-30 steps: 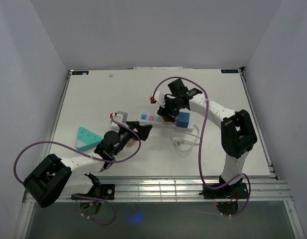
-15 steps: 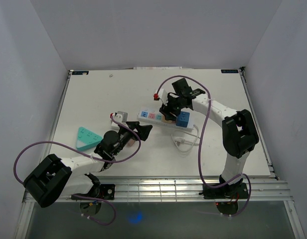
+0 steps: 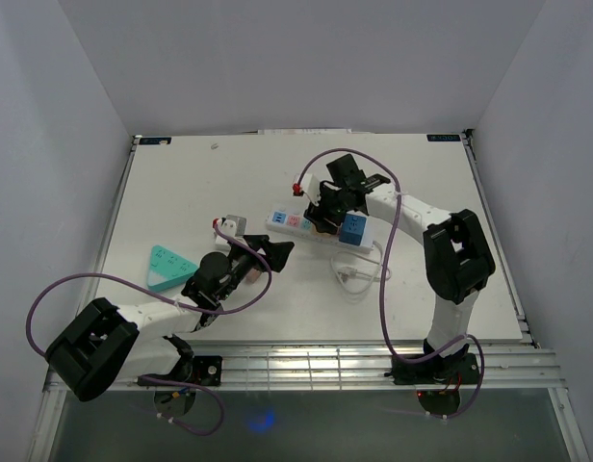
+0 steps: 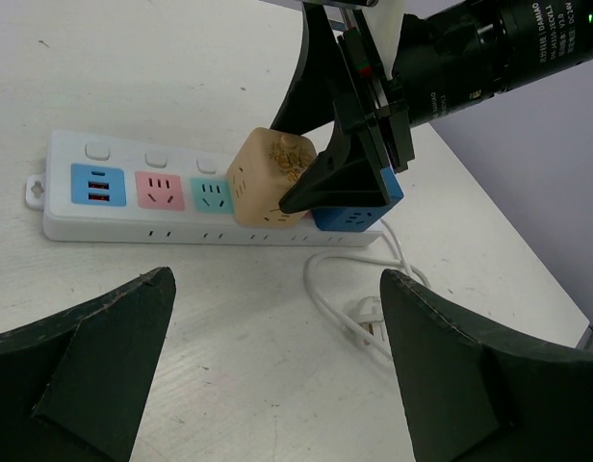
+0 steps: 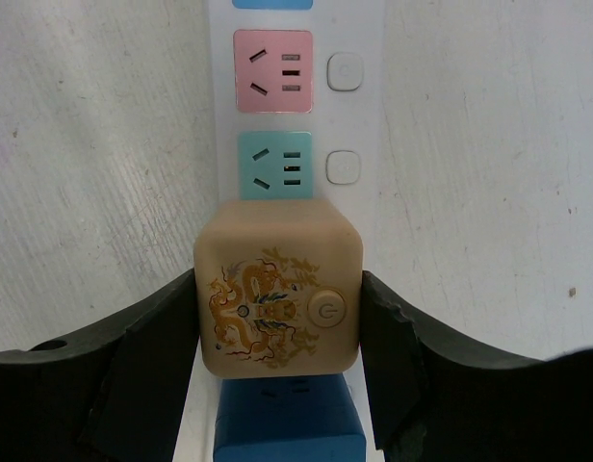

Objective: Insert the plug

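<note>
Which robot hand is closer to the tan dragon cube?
Right. The right gripper clamps the tan cube from both sides at the power strip. The left gripper is open, apart from it.

table (image 3: 181, 183): white and matt, with a dark rim along its left, right and far edges
strip (image 3: 285, 225): white, lying flat right of the table's centre, its length running left to right and tilted slightly toward the near right; from its left end it shows a blue USB panel, then a pink socket, then a teal socket, each with a white button beside it
cord (image 3: 359, 274): white, leaving the strip's right end and lying in loose loops on the table just nearer than that end
wedge (image 3: 167, 267): teal, a rounded triangle, flat on the left side of the table, well apart from the strip
speck (image 3: 216, 146): a small dark mark near the far edge, left of centre
</note>
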